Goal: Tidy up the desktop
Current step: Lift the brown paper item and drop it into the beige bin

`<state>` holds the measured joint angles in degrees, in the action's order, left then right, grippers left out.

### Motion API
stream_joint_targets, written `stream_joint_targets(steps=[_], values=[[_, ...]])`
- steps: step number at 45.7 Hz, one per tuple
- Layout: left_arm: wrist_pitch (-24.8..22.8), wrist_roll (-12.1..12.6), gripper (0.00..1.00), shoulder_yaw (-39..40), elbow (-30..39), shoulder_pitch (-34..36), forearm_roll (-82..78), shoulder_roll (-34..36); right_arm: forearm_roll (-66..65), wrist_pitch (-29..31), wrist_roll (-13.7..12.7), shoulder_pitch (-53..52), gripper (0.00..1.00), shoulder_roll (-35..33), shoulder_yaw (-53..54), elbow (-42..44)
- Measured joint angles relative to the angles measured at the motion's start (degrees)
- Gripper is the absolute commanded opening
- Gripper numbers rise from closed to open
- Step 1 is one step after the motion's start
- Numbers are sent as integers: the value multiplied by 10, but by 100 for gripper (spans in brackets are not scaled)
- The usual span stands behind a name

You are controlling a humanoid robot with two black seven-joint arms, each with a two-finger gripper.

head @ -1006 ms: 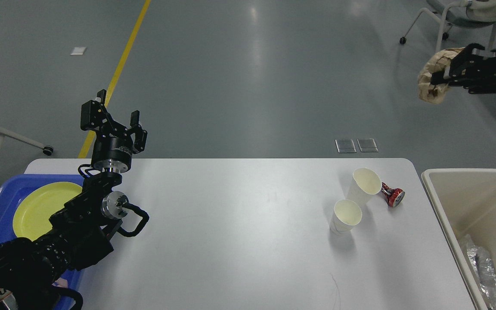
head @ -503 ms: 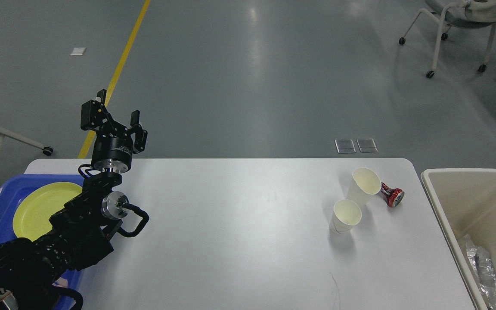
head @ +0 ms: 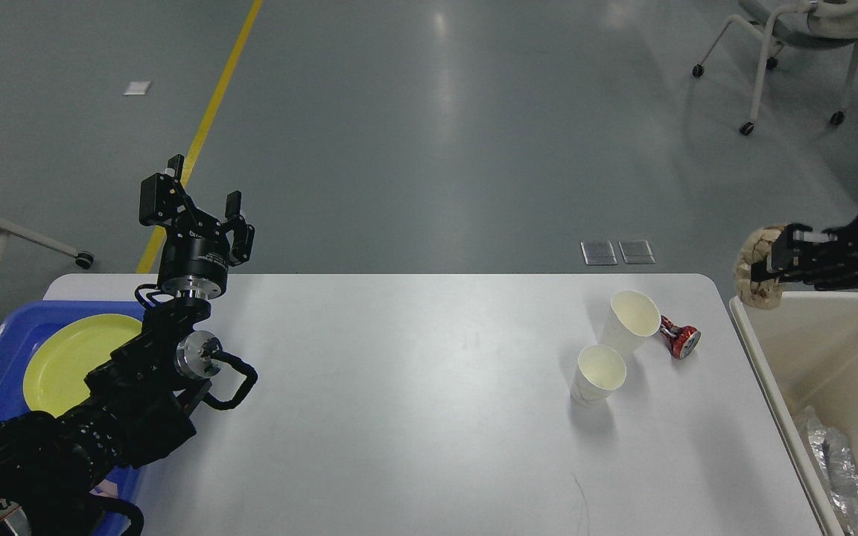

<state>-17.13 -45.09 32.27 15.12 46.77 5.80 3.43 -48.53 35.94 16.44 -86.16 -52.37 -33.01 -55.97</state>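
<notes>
The right gripper (head: 768, 269), clamped on a paper wad (head: 753, 277), hovers over the bin's (head: 753, 350) far-left rim. Move further right before releasing, so it misses the desktop (head: 399, 402). The left gripper (head: 198, 212) hangs apart, far left.

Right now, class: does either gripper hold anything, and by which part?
The right gripper holds a crumpled brown paper wad by its right side, above the bin's far rim. The left gripper is open and holds nothing.

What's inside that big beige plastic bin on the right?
In the beige plastic bin, crumpled silvery foil lies at the near end. The far part looks bare; the picture's edge cuts off the rest.
</notes>
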Motion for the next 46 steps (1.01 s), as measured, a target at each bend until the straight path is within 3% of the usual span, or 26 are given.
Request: stream_joint_targets(steps=[11,12,15,16,17,18,36,46], values=[[0,0,100,0,0,0,0,0,-1,-171,1,240,0,120,-47,298],[0,0,100,0,0,0,0,0,2,-182,1,255,5,130,-59,320],[0,0,100,0,0,0,0,0,12,-216,1,297,34,154,-93,374],[0,0,100,0,0,0,0,0,17,-225,1,308,57,159,-102,386],[0,0,100,0,0,0,0,0,23,-236,1,321,90,165,-112,397],[0,0,100,0,0,0,0,0,28,-243,0,330,100,168,-118,403],[0,0,100,0,0,0,0,0,52,-265,-4,367,100,178,-132,416],[0,0,100,0,0,0,0,0,70,-265,-2,322,100,179,-120,367]])
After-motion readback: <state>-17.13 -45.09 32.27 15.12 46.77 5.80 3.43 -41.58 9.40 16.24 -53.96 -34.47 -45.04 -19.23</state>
